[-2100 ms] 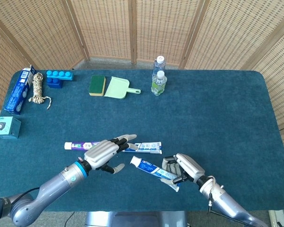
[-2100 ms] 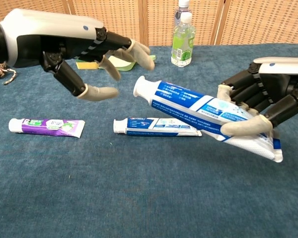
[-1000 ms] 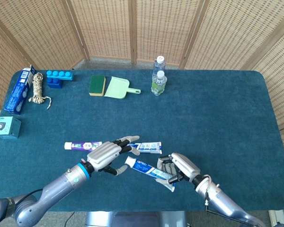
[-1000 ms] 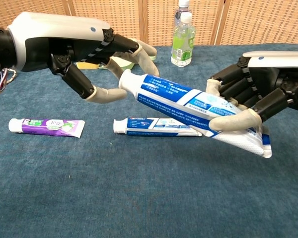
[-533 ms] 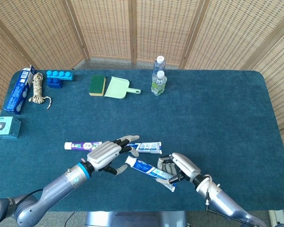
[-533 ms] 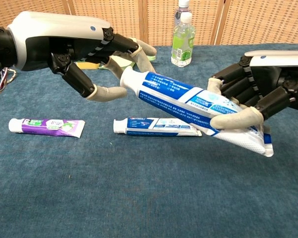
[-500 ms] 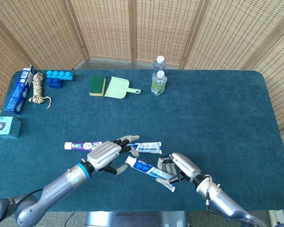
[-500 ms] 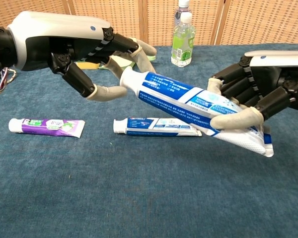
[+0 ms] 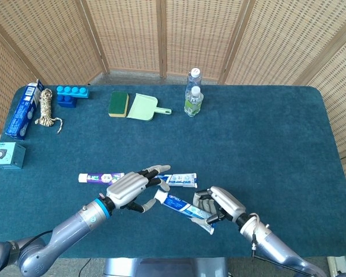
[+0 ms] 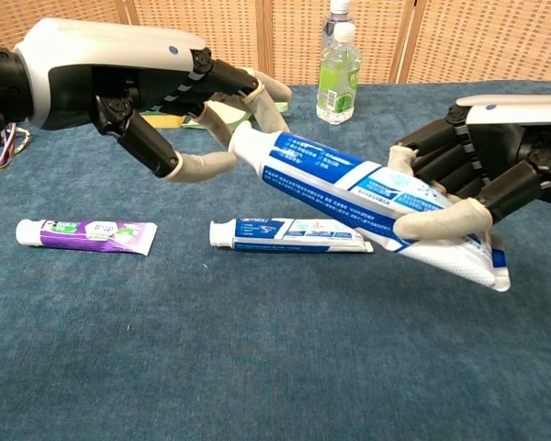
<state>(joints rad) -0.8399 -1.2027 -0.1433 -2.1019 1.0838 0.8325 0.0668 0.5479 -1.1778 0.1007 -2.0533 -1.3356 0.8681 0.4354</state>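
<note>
- Blue-and-white toothpaste tube (image 10: 367,193) is grasped by the right hand (image 10: 477,179), thumb across its flat end, lifted off the table.
- Left hand (image 10: 179,106) has its fingers (image 10: 262,96) spread, holding nothing; the tube's cap end sits between thumb and fingers, contact unclear.
- Below the fingers lies a second blue tube (image 10: 289,234); a purple tube (image 10: 87,234) lies under the left wrist.

From my chest view the taller clear water bottle (image 10: 338,13) is cropped at the top edge, and the coiled beige rope (image 10: 2,142) hides behind my left arm.
</note>
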